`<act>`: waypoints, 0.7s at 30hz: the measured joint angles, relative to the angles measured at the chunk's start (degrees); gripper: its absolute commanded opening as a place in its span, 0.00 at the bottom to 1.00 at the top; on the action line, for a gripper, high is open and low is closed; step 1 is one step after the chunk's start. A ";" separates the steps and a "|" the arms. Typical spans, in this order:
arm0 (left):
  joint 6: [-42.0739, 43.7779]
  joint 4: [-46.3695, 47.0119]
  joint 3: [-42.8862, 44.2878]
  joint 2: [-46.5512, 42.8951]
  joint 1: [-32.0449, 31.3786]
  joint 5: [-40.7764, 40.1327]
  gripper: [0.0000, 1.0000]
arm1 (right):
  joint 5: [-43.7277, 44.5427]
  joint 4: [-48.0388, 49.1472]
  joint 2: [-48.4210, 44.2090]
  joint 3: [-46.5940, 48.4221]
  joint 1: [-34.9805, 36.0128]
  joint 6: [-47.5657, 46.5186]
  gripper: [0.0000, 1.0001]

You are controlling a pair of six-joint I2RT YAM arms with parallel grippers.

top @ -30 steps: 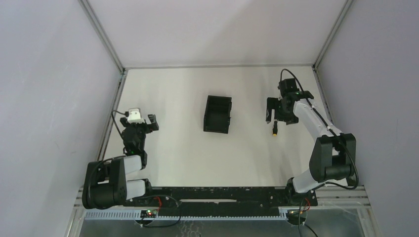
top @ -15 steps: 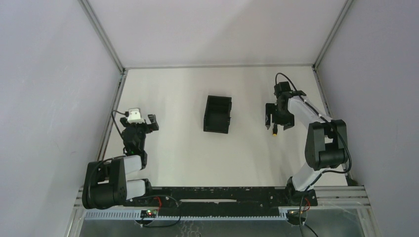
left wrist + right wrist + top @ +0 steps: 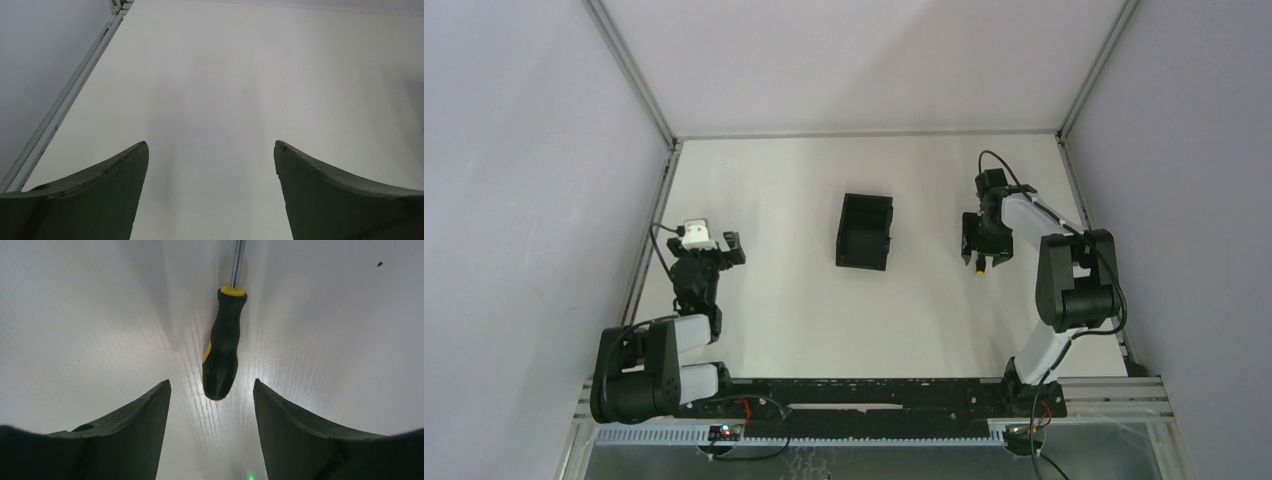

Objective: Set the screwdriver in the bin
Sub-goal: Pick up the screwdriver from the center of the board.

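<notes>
Short screwdriver with thin metal shaft and yellow-and-black handle (image 3: 222, 355) lies flat on the white table (image 3: 774, 300). It is to the right of the small black open-topped plastic bin (image 3: 863, 259) in the top view, well apart from it. In that view only its yellow end (image 3: 977, 267) shows, under the right gripper (image 3: 981, 240).

The right wrist view has the handle butt between the right gripper (image 3: 211, 385) fingers, with the shaft pointing away from the camera. The pincer is spread wide and holds nothing. There is a clear gap on each side of the handle, a bit less on the right.

Step in hand, as I judge it, is the grasp, so nothing is done yet.
- Come further down and forward, so the pads bracket the thick ribbed black part of the handle and not just the butt.
- Stay off the thin shaft, which would likely slip or pivot.
- Centre first so both fingers land together. Otherwise the round handle may roll on the table.
- Lift above the bin's wall height before moving toward the bin, and release over the opening with the tool along the bin's long side.

The left gripper (image 3: 211, 145) is on the far side of the bin, well apart from it. It is also spread open and empty, over bare table.
</notes>
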 measured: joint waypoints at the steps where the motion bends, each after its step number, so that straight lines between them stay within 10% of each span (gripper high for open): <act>1: 0.00 0.00 0.00 0.00 0.00 0.00 1.00 | 0.00 0.22 0.22 0.00 0.00 0.15 0.68; 21: 0.02 0.00 0.00 0.00 0.00 0.00 1.00 | -0.26 3.91 2.67 -0.50 -1.81 1.95 0.53</act>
